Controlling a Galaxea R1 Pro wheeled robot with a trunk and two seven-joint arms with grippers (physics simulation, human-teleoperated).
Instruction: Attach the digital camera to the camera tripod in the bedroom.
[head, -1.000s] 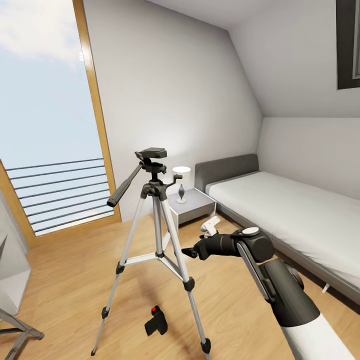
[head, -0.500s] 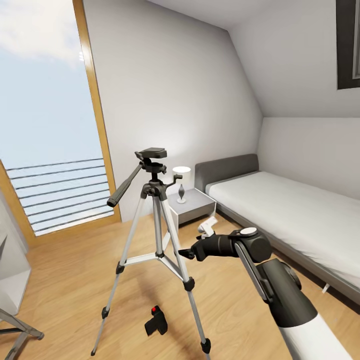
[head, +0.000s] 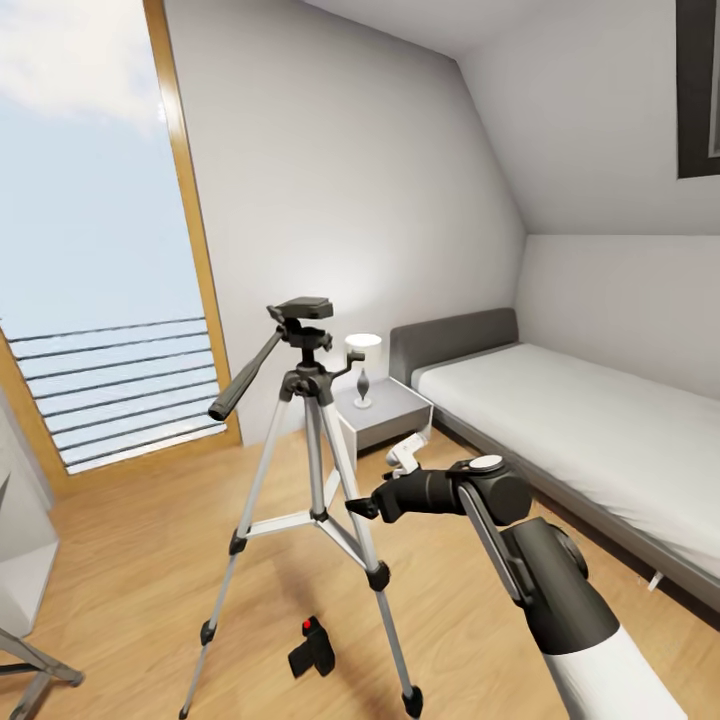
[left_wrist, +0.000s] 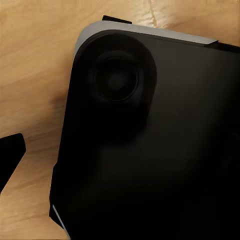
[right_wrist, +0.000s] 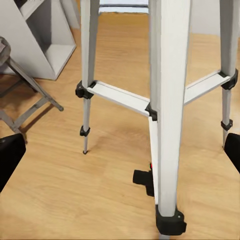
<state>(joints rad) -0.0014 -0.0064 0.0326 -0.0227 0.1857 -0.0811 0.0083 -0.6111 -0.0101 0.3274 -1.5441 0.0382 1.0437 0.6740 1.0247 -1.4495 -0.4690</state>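
While on floor, digital camera (head: 312, 646) well below right tool (head: 362, 507); camera tripod (head: 312, 470) btwn

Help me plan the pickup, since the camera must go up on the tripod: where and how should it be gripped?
Take the digital camera across its black body, coming down from above; it lies on the floor between the camera tripod legs, so side approaches look crowded.

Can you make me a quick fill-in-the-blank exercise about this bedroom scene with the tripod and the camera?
1. The digital camera lies on the wooden ____.
2. The camera tripod stands on ____ silver legs.
3. The lamp sits on the nightstand beside the ____.
4. The right gripper reaches toward the tripod from the side of the ____.

Missing words: floor; three; bed; bed
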